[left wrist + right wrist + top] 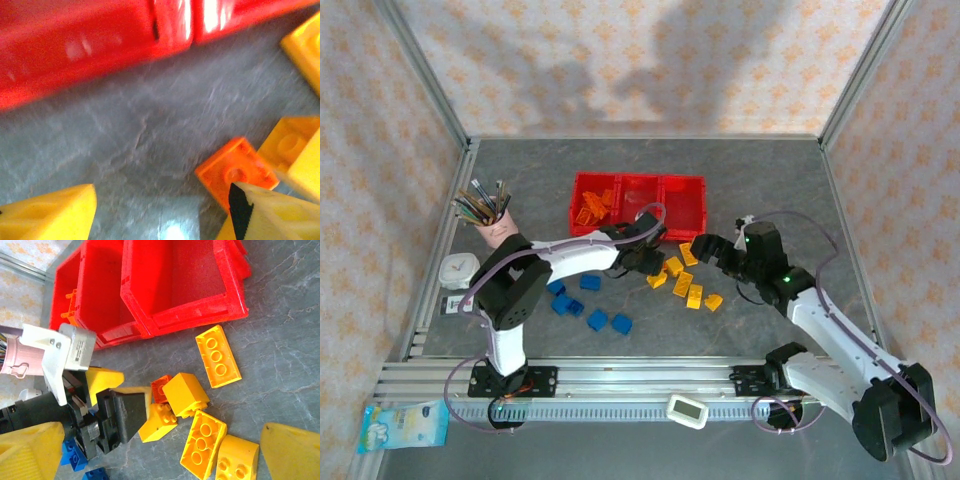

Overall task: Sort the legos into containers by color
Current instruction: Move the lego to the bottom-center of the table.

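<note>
The three joined red containers (638, 205) stand at the back; the leftmost holds orange legos (595, 207). Yellow legos (685, 282) lie in a loose group in front of the bins, blue legos (590, 310) nearer on the left. My left gripper (642, 262) is low over the table at the left edge of the yellow group, open, with bare table between its fingers (50, 215). A small orange brick (235, 172) lies just beside its right finger, outside the jaws. My right gripper (710, 250) hovers open over the yellow bricks (202, 442), holding nothing.
A pink cup of pencils (490, 215) stands at the left, with a small white clock (460, 268) in front of it. The red bin wall (100, 45) is close ahead of the left gripper. The two grippers are near each other.
</note>
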Motion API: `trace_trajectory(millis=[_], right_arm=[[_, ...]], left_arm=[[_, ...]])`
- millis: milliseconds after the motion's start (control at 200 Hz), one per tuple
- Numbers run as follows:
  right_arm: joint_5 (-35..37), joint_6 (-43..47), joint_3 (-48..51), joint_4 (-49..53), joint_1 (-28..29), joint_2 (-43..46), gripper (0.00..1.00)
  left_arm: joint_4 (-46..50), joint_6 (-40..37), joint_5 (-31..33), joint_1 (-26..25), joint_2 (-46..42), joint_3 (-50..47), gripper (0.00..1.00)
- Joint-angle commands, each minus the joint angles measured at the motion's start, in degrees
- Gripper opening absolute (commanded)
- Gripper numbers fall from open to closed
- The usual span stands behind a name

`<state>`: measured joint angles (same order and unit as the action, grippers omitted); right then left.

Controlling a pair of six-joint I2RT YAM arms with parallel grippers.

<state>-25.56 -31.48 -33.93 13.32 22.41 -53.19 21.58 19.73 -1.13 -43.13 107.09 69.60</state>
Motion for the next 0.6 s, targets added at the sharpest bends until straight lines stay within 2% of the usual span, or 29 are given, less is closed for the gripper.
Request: trace_trajectory(millis=[0,215,435,596], right_arm=[[-0.5,-0.7,1.3,0.6,-0.5,0.8,1.00],[-0.3,-0.3,1.5,0.7,-0.7,0.8,1.00],[-1.1,-0.4,1.4,-0.1,-0.8,0.0,1.00],[-1.1,-0.4,1.4,-0.4,-0.9,0.0,1.00]], left_arm=[[0.4,-2.3,0.2,-0.1,2.7,2.3,0.75],[-0.3,-4.0,-2.9,-1.7,2.7,0.5,0.78],[3.7,-4.7,-1.2,-3.6,3.1,0.6,0.79],[3.3,-6.2,-1.7,-5.0,2.6,-0.4,0.81]])
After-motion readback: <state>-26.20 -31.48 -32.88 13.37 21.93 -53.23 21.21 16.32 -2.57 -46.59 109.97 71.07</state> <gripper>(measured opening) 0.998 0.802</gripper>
